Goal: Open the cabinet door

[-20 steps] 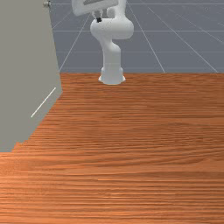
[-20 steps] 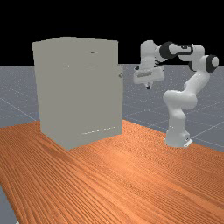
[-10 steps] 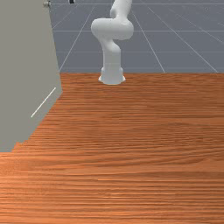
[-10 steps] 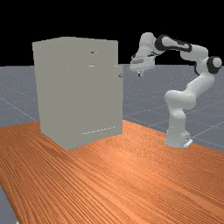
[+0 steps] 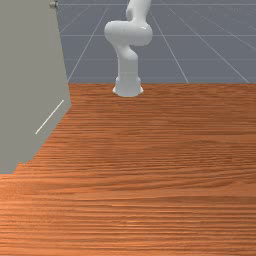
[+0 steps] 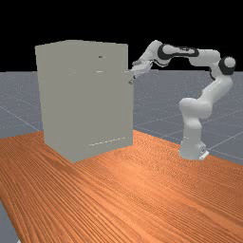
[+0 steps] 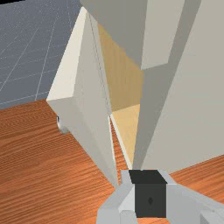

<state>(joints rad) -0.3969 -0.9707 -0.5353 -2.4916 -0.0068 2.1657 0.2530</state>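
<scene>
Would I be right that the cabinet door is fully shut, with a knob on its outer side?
Not quite: the wrist view shows the cabinet door ajar, with the tan interior visible through the gap; the knob is on its outer side.

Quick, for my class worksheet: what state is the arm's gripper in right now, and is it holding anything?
Gripper: closed, its fingertips together, nothing held between them.

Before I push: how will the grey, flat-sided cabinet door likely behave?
The door looks thick and straight-edged, so probably stiff and fairly heavy. It stands ajar, angled from the pale grey, box-shaped cabinet body, so it should swing rather than slide.
</scene>
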